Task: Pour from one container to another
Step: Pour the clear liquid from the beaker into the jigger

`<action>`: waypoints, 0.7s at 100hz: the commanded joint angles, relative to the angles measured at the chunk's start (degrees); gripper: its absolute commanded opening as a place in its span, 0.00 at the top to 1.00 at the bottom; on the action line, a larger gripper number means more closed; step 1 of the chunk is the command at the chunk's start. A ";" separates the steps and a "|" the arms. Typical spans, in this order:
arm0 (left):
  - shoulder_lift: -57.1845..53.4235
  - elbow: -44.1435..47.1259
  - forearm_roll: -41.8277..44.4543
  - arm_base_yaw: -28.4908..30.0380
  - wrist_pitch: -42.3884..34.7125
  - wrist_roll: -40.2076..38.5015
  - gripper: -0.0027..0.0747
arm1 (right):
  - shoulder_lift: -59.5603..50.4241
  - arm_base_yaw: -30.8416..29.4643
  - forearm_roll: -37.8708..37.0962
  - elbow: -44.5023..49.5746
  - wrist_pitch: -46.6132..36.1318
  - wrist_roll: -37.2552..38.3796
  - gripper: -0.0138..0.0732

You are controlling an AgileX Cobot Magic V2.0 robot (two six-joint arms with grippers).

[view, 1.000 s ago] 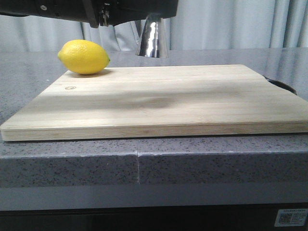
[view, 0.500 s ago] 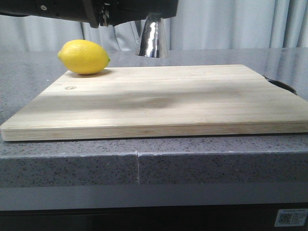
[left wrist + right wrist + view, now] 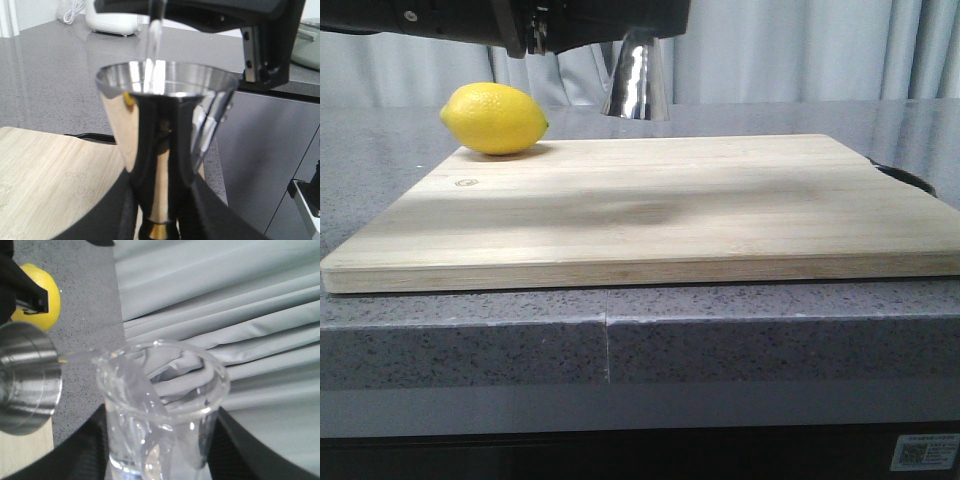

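Pouring: right hand (image 3: 160, 460) grips tilted small clear glass beaker (image 3: 160, 410), stream entering shiny steel hourglass jigger (image 3: 165, 130) gripped by left hand (image 3: 157, 220), yellow lemon (image 3: 495, 118) at 9 o'clock.

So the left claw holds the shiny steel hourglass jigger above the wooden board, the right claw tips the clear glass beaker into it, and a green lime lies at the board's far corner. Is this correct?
Almost. The fruit is a yellow lemon, not a green lime, as the front view shows. The rest holds: the left claw grips the shiny steel hourglass jigger above the wooden board, and the right claw tips the clear glass beaker into it.
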 commanded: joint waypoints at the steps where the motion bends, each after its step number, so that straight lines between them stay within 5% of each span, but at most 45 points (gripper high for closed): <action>1: -2.90 -1.69 -4.02 -0.62 6.33 -0.05 0.99 | -1.15 0.02 -1.27 -2.13 -1.14 -0.20 0.56; 70: -2.90 -1.69 -4.02 -0.62 6.33 -0.05 0.99 | -1.15 0.02 -4.40 -2.13 -0.59 -0.20 0.56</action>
